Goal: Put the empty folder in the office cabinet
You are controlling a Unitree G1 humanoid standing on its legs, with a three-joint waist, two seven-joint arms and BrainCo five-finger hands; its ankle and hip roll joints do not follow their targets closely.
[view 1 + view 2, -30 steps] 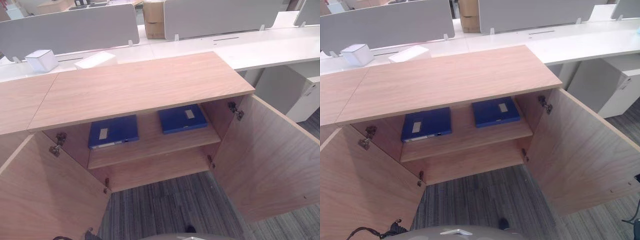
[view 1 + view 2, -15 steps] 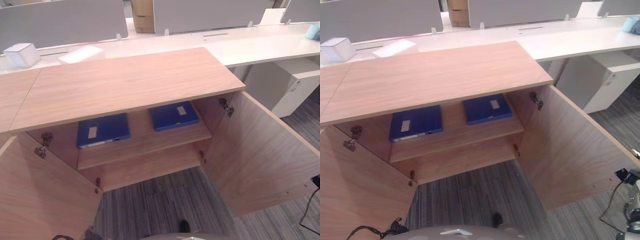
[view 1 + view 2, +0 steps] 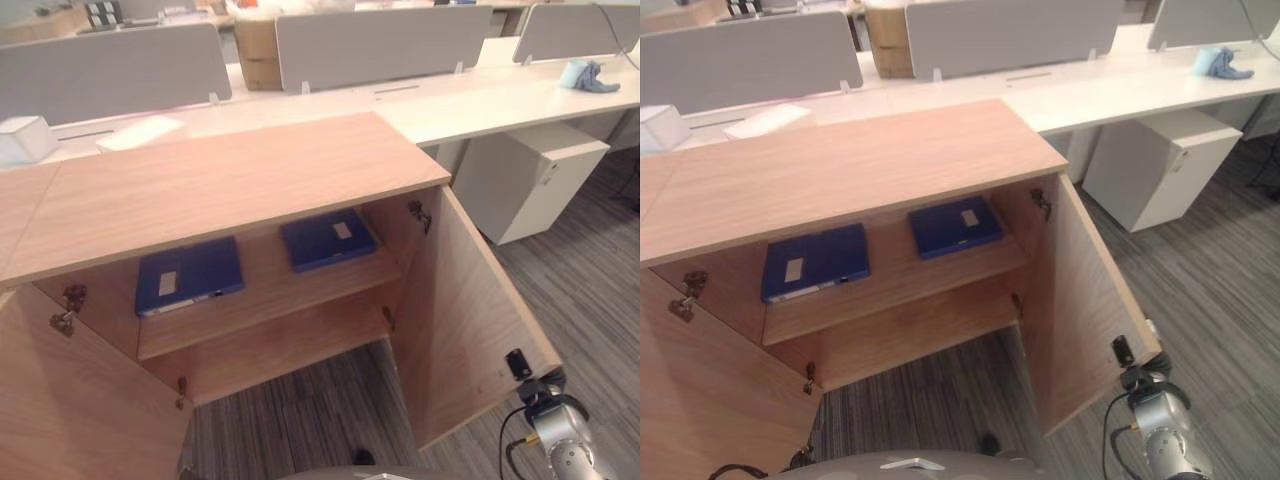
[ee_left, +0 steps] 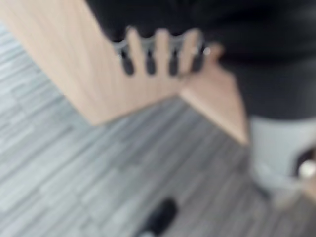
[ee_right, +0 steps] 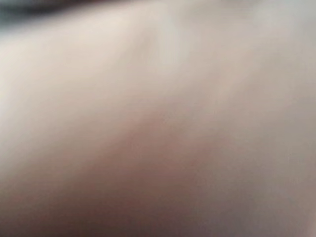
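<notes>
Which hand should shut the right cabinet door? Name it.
Right. Its arm is beside the right door's free edge, while the left hand lies straight-fingered against the left door, across the cabinet.

Left hand (image 4: 163, 49) with fingers (image 4: 149, 63) straight in a row, right arm low at right

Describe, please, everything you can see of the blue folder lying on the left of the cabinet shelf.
The left blue folder is a flat, dark blue box-like file with a pale rectangular label on its upper face and a white strip along its front edge. It lies flat on the wooden shelf of the open office cabinet, turned slightly askew, apart from the second blue folder to its right. No hand touches it.
</notes>
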